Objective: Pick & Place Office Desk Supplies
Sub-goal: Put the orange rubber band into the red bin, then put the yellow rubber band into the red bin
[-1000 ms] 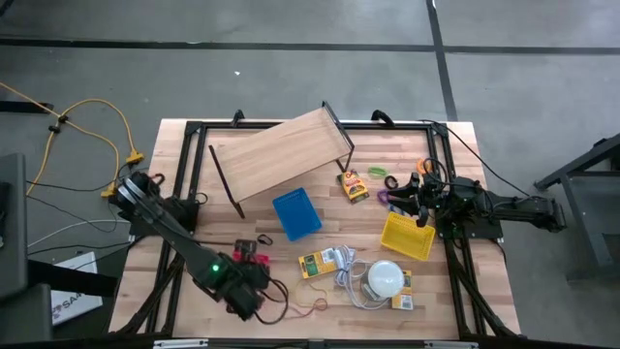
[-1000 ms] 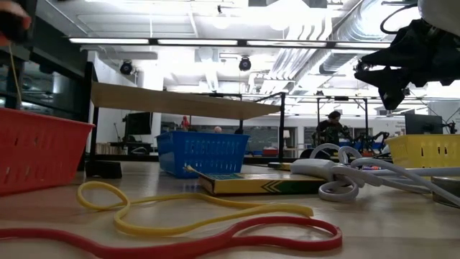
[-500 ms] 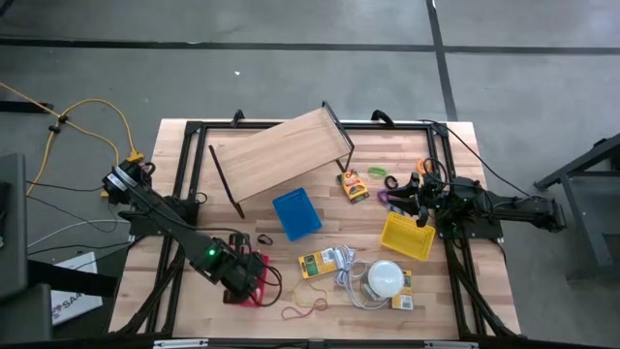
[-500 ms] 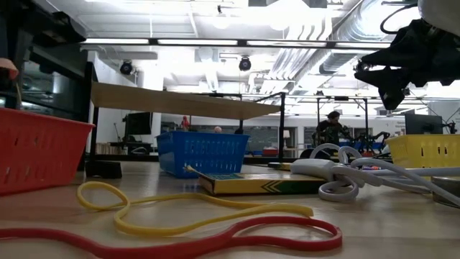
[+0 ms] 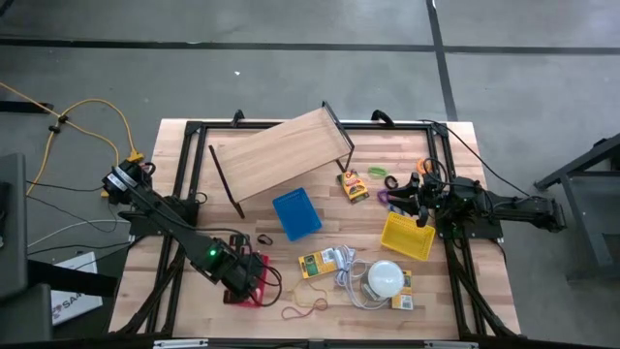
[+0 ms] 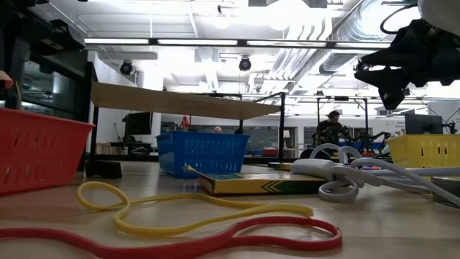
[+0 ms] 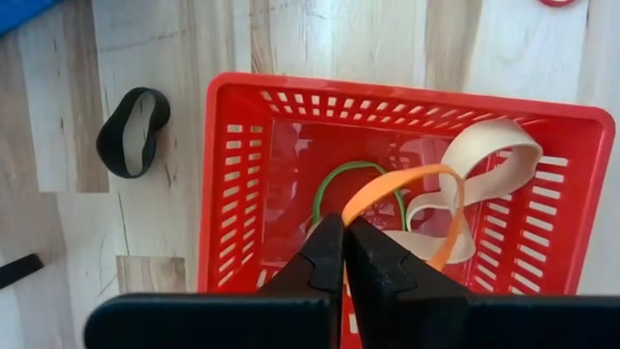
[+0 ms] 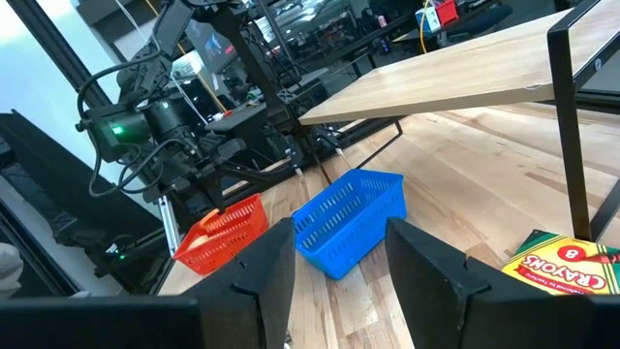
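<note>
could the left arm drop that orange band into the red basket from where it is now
Probably yes. The left gripper is shut on the orange rubber band directly over the red basket, whose top is open, with nothing between them.

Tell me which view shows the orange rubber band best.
The left wrist view: the orange band hangs from the shut left gripper over the red basket, clearly outlined. In the high view the arm hides it; the low view shows only the basket's side; the right wrist view is too distant.
</note>
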Robot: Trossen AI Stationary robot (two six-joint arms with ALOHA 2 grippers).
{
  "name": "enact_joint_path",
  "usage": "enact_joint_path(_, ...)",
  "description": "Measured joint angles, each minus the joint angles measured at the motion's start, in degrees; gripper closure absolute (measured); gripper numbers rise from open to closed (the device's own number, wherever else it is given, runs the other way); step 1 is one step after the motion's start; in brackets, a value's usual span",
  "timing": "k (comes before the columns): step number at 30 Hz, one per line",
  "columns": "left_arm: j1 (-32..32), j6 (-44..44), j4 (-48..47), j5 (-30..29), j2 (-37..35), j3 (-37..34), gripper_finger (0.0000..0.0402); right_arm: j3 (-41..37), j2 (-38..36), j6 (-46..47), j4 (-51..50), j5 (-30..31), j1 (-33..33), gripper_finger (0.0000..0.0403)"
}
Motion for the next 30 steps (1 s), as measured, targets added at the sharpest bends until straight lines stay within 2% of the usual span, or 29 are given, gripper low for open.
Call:
enact_joint_path(4, 0.2, 0.1, -0.1, 0.8, 0.0, 0.0, 0.0394, 0.0, 0.0, 0.0, 0.0, 0.0, 0.0, 0.0253)
enact_joint_path(15, 0.4, 0.3, -0.1, 0.9, 0.0, 0.0, 0.0331, 0.0, 0.0, 0.0, 0.0, 0.0, 0.0, 0.0253)
enact_joint_path(30, 0.7, 1.0, -0.1, 2.2, 0.0, 0.2, 0.0326, 0.0, 0.0, 0.0, 0.0, 0.0, 0.0, 0.0253)
